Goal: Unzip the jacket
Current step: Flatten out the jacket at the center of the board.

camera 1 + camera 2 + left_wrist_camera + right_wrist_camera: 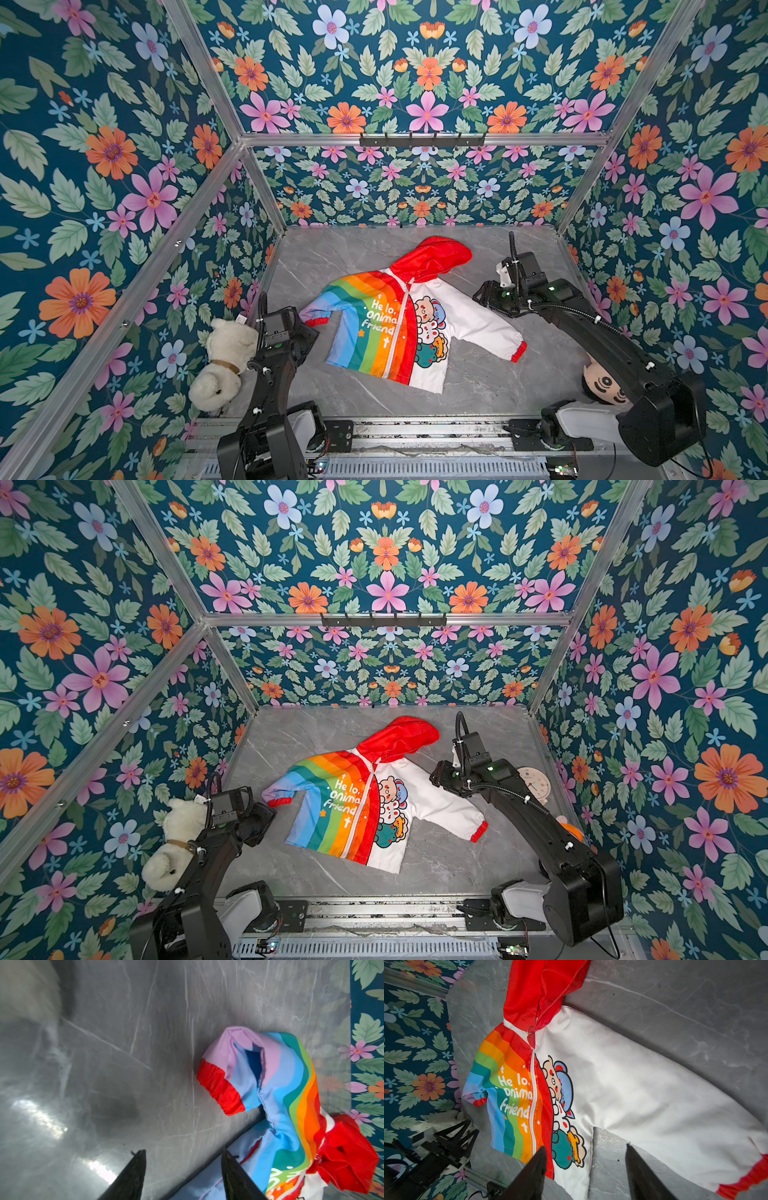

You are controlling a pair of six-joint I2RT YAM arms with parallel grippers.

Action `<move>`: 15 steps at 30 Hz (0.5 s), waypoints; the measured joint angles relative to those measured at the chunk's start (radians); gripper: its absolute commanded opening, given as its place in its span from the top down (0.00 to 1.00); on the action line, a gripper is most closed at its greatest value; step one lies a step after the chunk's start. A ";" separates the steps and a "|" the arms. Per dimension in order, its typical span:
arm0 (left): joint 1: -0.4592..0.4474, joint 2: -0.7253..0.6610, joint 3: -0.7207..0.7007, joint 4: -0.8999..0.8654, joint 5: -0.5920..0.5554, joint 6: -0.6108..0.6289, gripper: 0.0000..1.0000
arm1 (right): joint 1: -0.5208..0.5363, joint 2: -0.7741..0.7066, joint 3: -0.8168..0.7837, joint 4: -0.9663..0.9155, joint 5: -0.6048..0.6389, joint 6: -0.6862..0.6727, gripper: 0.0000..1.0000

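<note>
In both top views the jacket [399, 320] [357, 808] lies front up in the middle of the table [332, 257], hood toward the back wall and arms either side.

Left wrist view: the left gripper [182, 1151] hovers by the rainbow sleeve [239, 1076], jaws parted, gripping nothing.

Right wrist view: the zip [533, 1095] is closed from hem to collar, with the pull [531, 1038] at the top (so nothing looks done yet and the whole run is left). The right gripper [585, 1146] hangs by the white sleeve, jaws apart and empty.
</note>
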 measured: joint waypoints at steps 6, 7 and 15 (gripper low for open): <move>0.040 0.119 -0.005 0.163 0.092 -0.003 0.39 | 0.001 -0.026 -0.017 0.000 -0.019 0.000 0.41; 0.046 0.133 -0.006 0.182 0.100 -0.003 0.39 | 0.001 -0.027 -0.021 0.000 -0.022 0.000 0.41; 0.074 0.263 0.013 0.298 0.127 0.000 0.46 | 0.001 -0.034 -0.035 0.002 -0.033 0.000 0.42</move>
